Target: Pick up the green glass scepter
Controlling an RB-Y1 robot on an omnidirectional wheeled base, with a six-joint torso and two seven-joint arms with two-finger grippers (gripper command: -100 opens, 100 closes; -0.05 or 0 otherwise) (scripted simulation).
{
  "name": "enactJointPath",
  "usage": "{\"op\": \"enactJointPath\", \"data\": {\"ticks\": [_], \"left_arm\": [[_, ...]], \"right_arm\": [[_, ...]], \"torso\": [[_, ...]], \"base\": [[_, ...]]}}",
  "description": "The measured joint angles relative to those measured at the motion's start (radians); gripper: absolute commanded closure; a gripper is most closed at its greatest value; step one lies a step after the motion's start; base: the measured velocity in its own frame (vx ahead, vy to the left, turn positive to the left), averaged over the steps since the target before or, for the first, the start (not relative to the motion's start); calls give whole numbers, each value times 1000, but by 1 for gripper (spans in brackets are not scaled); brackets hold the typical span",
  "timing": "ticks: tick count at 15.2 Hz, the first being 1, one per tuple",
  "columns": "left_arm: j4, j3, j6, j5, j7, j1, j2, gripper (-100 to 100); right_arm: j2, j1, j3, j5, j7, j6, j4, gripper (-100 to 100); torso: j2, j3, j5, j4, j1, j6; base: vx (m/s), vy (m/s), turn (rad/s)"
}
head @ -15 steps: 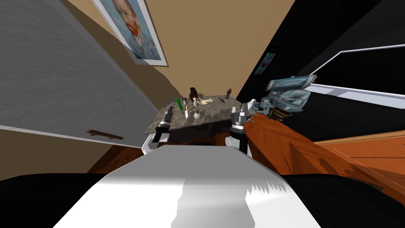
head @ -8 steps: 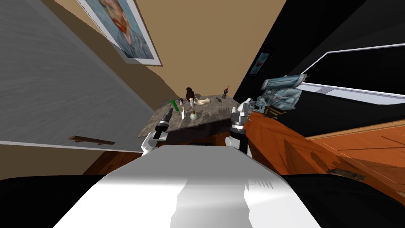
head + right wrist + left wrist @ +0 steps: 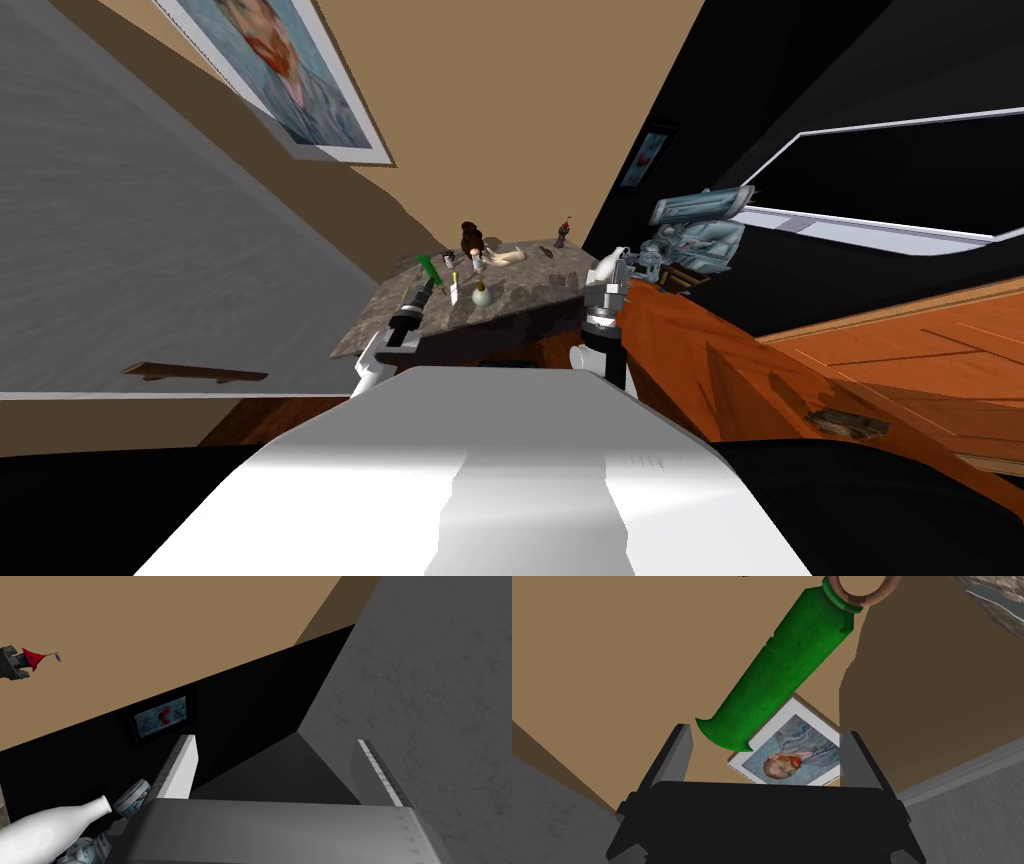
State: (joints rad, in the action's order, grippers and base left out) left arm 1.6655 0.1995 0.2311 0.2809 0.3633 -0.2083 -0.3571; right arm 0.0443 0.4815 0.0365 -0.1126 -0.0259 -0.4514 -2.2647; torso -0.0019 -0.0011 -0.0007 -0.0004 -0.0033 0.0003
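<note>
the left arm reaches forward over the near left corner of the stone-patterned table [image 3: 520, 290], its forearm roughly in line with the green scepter [image 3: 427, 267], which stands slanted on the table's left part. the left gripper [image 3: 430, 286] sits just short of it. the right arm is raised at the table's right edge, with the right gripper [image 3: 606, 284] close to a white bottle [image 3: 608, 263].

the left wrist view shows what is too small in the head view. the left gripper's 2 fingers [image 3: 677, 746] are spread wide with nothing between them. the scepter's flared near end lies just beyond their tips, touching neither, and a tan ring [image 3: 862, 593] caps its far end.

the right wrist view shows that gripper's 2 fingers likewise apart and empty, with the bottle off to one side. the head view adds a knife [image 3: 453, 291] and a small round vase [image 3: 482, 294] on the table, right of the scepter.
</note>
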Motion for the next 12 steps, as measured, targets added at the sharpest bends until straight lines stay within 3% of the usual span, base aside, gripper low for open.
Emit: {"op": "enactJointPath", "data": {"ticks": [6,12], "left_arm": [[-130,41,-50,62,65,60,-24,-100],[-188,61,-88,98,104,87,-34,-100]], "right_arm": [[0,0,0,0,0,0,0,0],[0,0,0,0,0,0,0,0]], "torso": [[-1,0,0,0,-2,0],[1,1,0,0,1,0]], "base": [[37,-67,-87],[19,-25,-37]]}}
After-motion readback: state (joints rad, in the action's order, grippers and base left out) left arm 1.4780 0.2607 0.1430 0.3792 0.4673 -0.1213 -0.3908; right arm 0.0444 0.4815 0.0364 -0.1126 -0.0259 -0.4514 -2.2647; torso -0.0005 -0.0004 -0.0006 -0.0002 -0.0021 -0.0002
